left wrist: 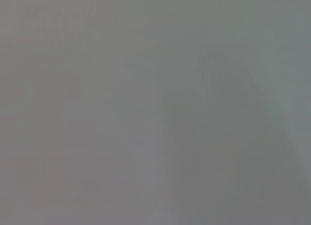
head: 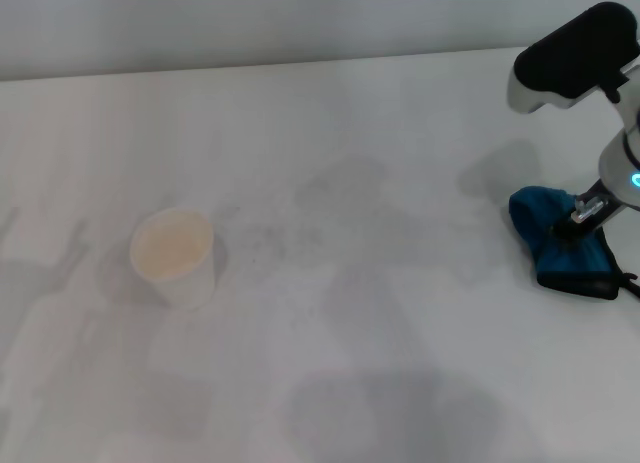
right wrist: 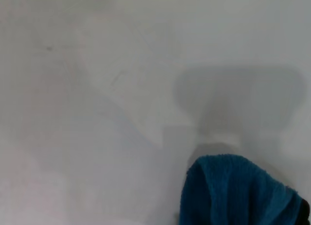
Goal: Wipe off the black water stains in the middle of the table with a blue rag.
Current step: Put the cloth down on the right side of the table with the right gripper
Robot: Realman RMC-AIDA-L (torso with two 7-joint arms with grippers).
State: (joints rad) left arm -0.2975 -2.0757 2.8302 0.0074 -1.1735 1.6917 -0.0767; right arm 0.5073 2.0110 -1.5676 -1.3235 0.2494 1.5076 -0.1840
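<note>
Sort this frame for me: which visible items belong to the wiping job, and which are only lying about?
Belongs to the job:
- blue rag, at the table's right side
- right gripper, down on the rag
- table, where only faint grey smudges show at the middle, no clear black blotch

Just lying about:
- white paper cup, upright at the left

The left gripper is not in view.

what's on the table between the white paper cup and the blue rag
Head view: only bare white table with faint dark specks separates the white paper cup from the crumpled blue rag.
</note>
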